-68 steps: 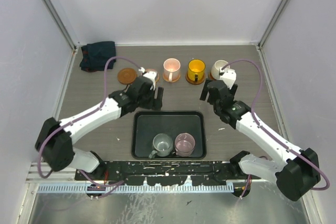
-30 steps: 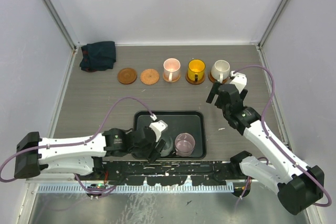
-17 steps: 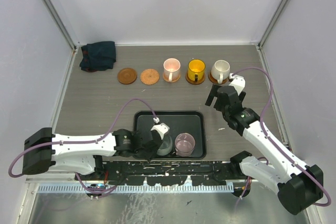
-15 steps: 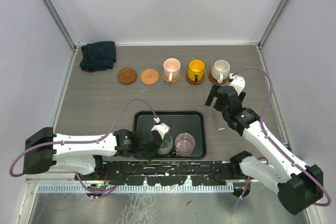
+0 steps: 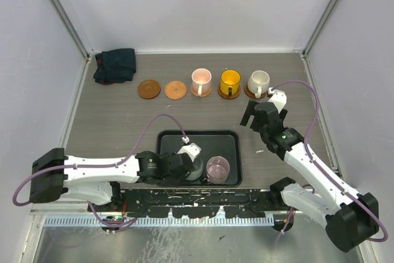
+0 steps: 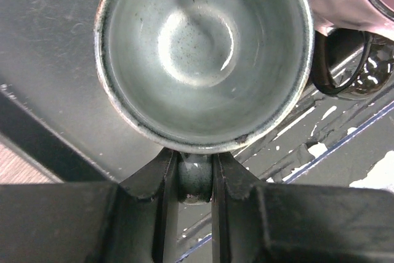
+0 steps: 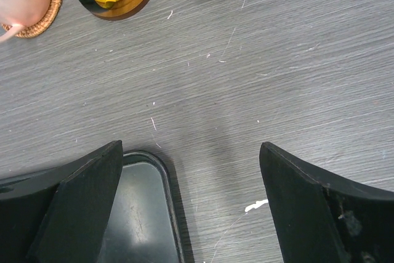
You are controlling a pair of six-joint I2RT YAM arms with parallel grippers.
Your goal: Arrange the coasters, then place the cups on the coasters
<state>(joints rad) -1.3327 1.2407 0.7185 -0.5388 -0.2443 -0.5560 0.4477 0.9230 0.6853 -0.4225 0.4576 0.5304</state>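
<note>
Across the whole top view, a grey wood-grain counter (image 5: 111, 121). Near its front edge, between the two arms, a black rectangular tray (image 5: 212, 143) with rounded corners. In the far left corner, a crumpled dark blue cloth (image 5: 115, 64).

Low over the tray's near-left part, the left claw (image 6: 195, 164): fingers nearly together, clamped on the small loop handle of the grey-teal mug (image 6: 203, 53), one finger (image 6: 163, 177) pressed to each side of that handle. Upright inside the tray, this glazed mug, mouth up. Just beside it on the right, also in the tray, the mauve-purple mug (image 5: 217, 169), likewise upright; touching its neighbour or not, impossible to tell.

Over bare counter off the tray's far-right corner, the right claw (image 7: 191, 158): fingers spread wide apart, holding nothing and touching nothing.

Along the far side, a row of five thin round coasters. From the left: a dark brown wood-like coaster (image 5: 148, 89) and a woven orange-brown coaster (image 5: 175, 89), both bare. Then three more, each under a mug: the pale pink mug (image 5: 201, 79), the yellow mug (image 5: 229, 80) with a black handle, and the cream-white mug (image 5: 258, 80).
</note>
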